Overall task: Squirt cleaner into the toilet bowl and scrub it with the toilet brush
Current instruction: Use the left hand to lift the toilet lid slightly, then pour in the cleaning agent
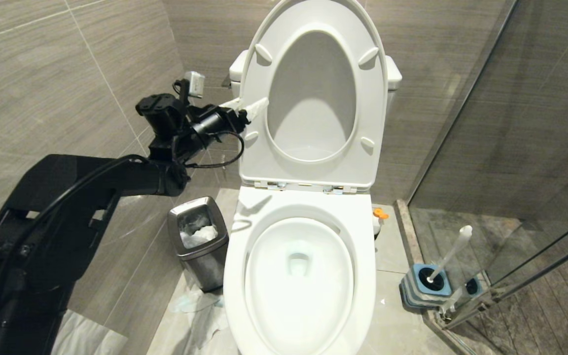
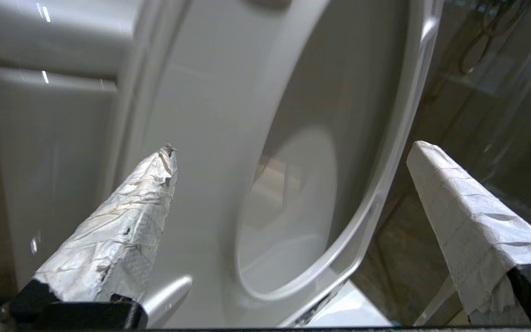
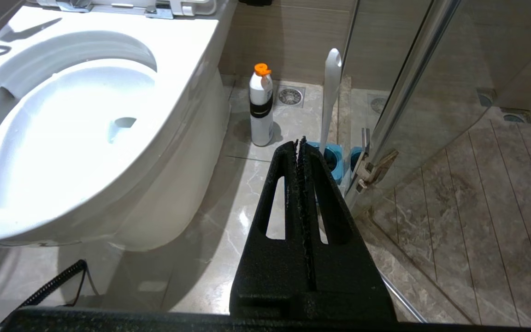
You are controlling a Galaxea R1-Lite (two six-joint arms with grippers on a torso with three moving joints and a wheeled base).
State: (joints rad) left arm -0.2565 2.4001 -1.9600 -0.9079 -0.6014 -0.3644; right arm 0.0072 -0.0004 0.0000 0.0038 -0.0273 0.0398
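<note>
Right gripper (image 3: 300,143) closed above marble floor (image 3: 210,221); toilet bowl (image 3: 191,106) beside white bottle with orange cap (image 3: 261,108); toilet brush (image 3: 330,99) upright in blue holder (image 3: 332,154).

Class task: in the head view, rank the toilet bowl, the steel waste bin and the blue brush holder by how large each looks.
1. toilet bowl, by far the largest.
2. waste bin.
3. brush holder, smallest, though the gap to the bin is modest.

Left gripper (image 1: 252,105) raised on extended arm, paper-wrapped fingers (image 2: 122,230) spread wide; right gripper (image 3: 301,144) low, pressed shut, empty
</note>
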